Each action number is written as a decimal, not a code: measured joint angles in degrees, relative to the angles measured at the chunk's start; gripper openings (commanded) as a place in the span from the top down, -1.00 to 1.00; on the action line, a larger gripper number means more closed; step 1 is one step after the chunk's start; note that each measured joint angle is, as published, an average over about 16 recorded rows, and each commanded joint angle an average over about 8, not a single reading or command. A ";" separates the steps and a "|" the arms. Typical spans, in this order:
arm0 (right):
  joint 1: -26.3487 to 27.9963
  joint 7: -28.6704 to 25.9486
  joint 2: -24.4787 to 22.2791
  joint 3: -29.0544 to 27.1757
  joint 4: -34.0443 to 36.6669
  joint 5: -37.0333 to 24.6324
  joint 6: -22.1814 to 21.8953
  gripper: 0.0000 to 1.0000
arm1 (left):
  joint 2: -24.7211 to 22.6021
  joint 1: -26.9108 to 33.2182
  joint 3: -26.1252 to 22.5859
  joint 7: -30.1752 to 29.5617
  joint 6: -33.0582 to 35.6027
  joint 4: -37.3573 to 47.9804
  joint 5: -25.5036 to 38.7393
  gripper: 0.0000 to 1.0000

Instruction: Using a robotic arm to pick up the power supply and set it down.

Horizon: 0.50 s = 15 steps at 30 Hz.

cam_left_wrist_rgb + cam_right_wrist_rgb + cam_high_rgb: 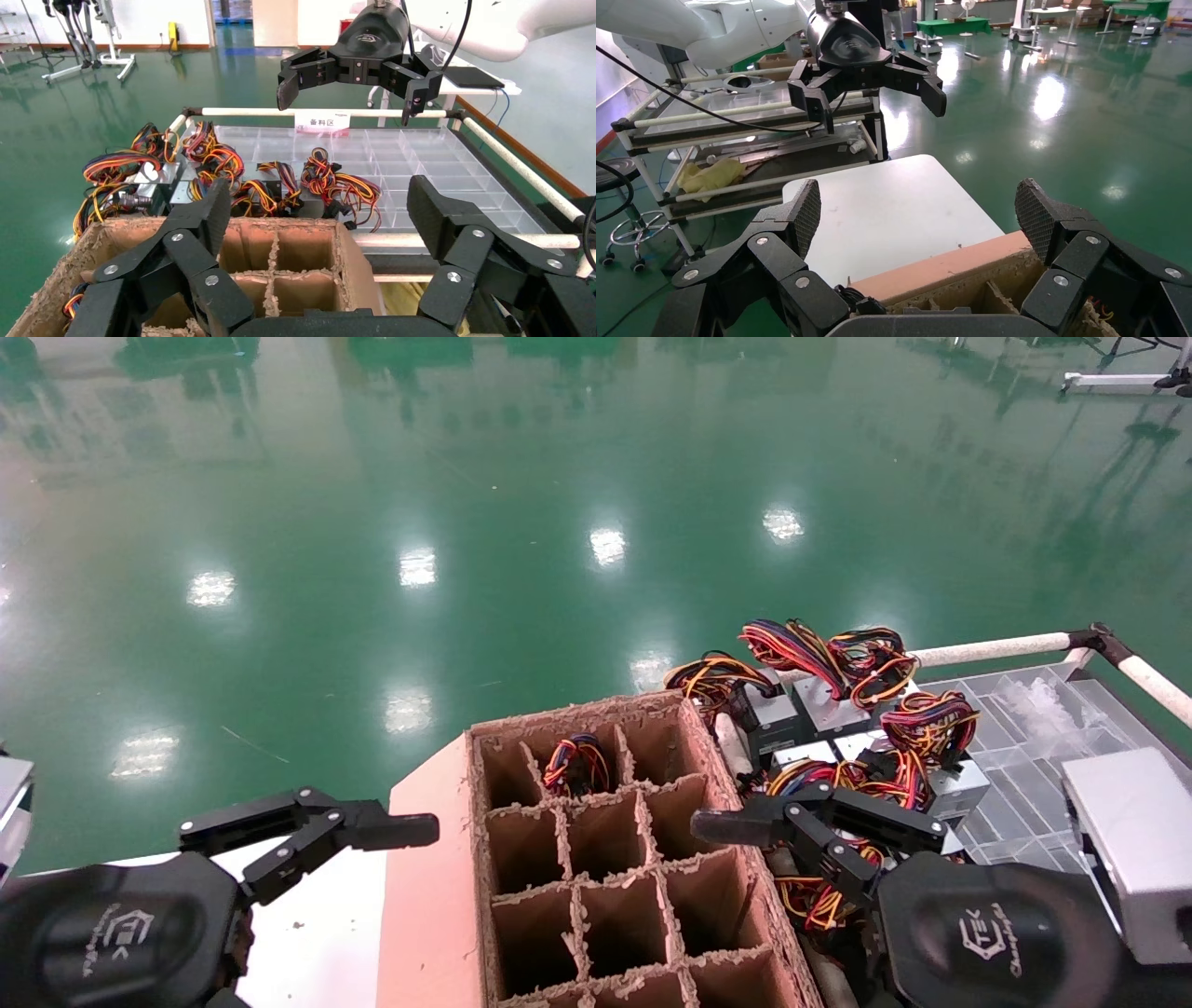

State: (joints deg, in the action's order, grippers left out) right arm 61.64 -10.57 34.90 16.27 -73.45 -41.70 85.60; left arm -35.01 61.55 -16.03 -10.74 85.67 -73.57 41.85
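Power supply: which unit is meant cannot be told, and no gripper holds one. At far left, the left gripper (320, 210) hangs above the white counter (317, 933) with its jaws spread wide and nothing between them. Its fingers point toward the carton (428, 896) just to its right. The carton is brown and open-topped, and cardboard dividers split it into a grid of cells. A coil of red, yellow and blue wires (577, 766) sits in the middle cell of the far row. The other visible cells show only bare cardboard. Touching the carton's right wall is a heap of grey boxes (829, 710) with tangled red-yellow-orange wire bundles. The heap lies on the left part of a clear partitioned tray (1024, 775). The right gripper (919, 207) hovers over the near edge of this heap, and one fingertip reaches above the carton's right-hand cells. Its jaws are likewise wide apart and grip nothing, with coloured wires lying beneath its linkage. A white rail (987, 649) with black corner joints frames the tray's far and right sides. In the left wrist view the rail carries a small white and pink label (322, 121) with black characters. Glossy green floor (559, 477) extends behind everything.
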 measured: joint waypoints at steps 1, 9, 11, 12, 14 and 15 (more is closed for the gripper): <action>0.00 0.00 0.00 0.00 0.00 0.00 0.00 -1.00 | 0.00 0.00 0.00 0.00 0.00 0.00 0.00 1.00; 0.00 0.00 0.00 0.00 0.00 0.00 0.00 -1.00 | 0.00 0.00 0.00 0.00 0.00 0.00 0.00 1.00; 0.00 0.00 0.00 0.00 0.00 0.00 0.00 -1.00 | 0.00 0.00 0.00 0.00 0.00 0.00 0.00 1.00; 0.00 0.00 0.00 0.00 0.00 0.00 0.00 -1.00 | 0.00 0.00 0.00 0.00 0.00 0.00 0.00 1.00; 0.00 0.00 0.00 0.00 0.00 0.00 0.00 -1.00 | 0.00 0.00 0.00 0.00 0.00 0.00 0.00 1.00; 0.00 0.00 0.00 0.00 0.00 0.00 0.00 -1.00 | 0.00 0.00 0.00 0.00 0.00 0.00 0.00 1.00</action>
State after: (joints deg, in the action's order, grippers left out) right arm 61.64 -10.57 34.90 16.27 -73.45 -41.70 85.60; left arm -35.01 61.55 -16.03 -10.74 85.67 -73.57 41.85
